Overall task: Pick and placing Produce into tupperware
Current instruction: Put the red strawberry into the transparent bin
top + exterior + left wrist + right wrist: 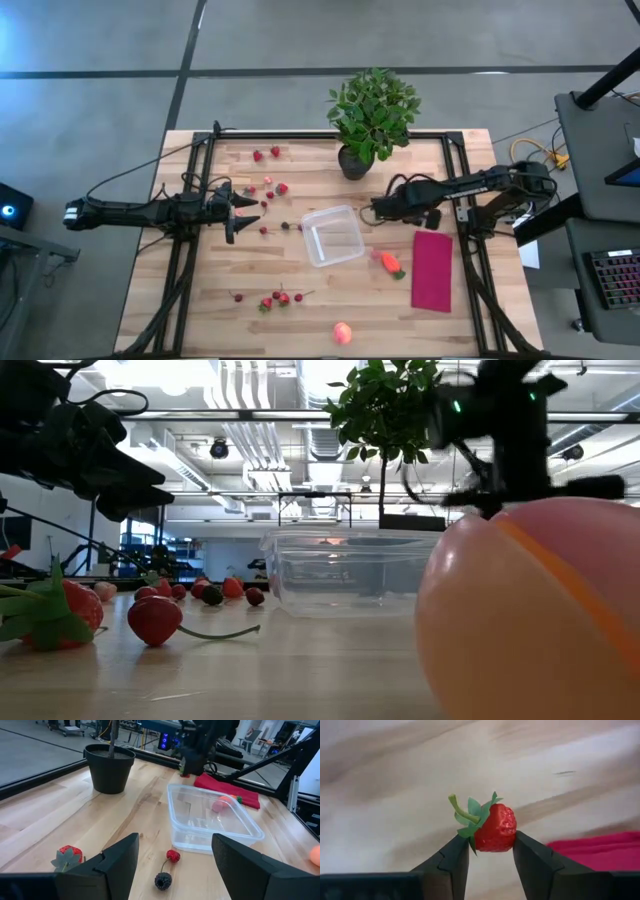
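A strawberry [495,828] is clamped in the right gripper [490,851] beside the tupperware [333,235]. The left gripper [172,855] is held wide open over the worktop [200,300], near scattered strawberries.

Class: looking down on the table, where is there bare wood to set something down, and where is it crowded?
Bare: the near left corner below the left tool, and the wood between the peach and red cloth. Crowded: strawberries scattered left of the clear container, and the carrot beside the cloth.
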Tool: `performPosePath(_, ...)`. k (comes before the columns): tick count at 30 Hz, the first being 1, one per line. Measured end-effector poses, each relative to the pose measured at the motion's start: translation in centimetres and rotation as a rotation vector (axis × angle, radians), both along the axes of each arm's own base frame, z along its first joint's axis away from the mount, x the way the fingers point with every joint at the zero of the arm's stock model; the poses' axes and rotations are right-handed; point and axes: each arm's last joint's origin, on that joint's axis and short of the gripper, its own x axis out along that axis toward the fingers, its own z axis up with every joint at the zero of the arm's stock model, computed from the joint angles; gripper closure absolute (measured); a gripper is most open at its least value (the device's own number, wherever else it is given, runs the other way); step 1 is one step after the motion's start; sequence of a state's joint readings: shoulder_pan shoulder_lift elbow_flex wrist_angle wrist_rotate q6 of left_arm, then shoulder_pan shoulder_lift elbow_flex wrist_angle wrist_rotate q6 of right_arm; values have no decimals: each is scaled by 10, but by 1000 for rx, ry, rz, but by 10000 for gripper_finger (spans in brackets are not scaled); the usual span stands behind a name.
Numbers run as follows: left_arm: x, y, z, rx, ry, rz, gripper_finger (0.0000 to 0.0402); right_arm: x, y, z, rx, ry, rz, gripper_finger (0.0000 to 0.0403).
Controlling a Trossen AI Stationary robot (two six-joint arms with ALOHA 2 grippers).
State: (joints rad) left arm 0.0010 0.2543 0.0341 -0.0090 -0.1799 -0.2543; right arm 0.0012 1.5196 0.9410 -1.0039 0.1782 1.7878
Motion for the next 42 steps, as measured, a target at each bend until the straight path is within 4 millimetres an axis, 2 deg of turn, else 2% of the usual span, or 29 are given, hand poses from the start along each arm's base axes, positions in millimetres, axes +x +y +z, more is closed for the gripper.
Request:
performPosePath(4, 0, 0, 0, 0, 0, 0, 164, 22, 18, 30, -5, -123, 188, 274)
performPosePath(10, 0, 0, 0, 0, 0, 0, 164, 39, 48, 72, -112, -275, 311, 273)
performPosePath(14, 0, 0, 0, 0, 0, 0, 164, 42, 62, 90, -146, -327, 392, 274)
performPosePath(19, 0, 0, 0, 0, 0, 0, 164, 43, 75, 101, -159, -355, 513, 270)
performPosePath(28, 0, 0, 0, 0, 0, 0, 164, 44, 88, 97, -146, -341, 729, 271)
performPosePath(31, 0, 0, 0, 0, 0, 0, 164, 55, 93, 96, -190, -383, 880, 271)
performPosePath(34, 0, 0, 0, 0, 0, 0, 164, 70, 100, 92, -225, -443, 1106, 270)
performPosePath(38, 0, 0, 0, 0, 0, 0, 164, 92, 107, 73, -265, -448, 1316, 269)
performPosePath(42, 0, 0, 0, 0, 0, 0, 164, 105, 100, 43, -223, -339, 1287, 269)
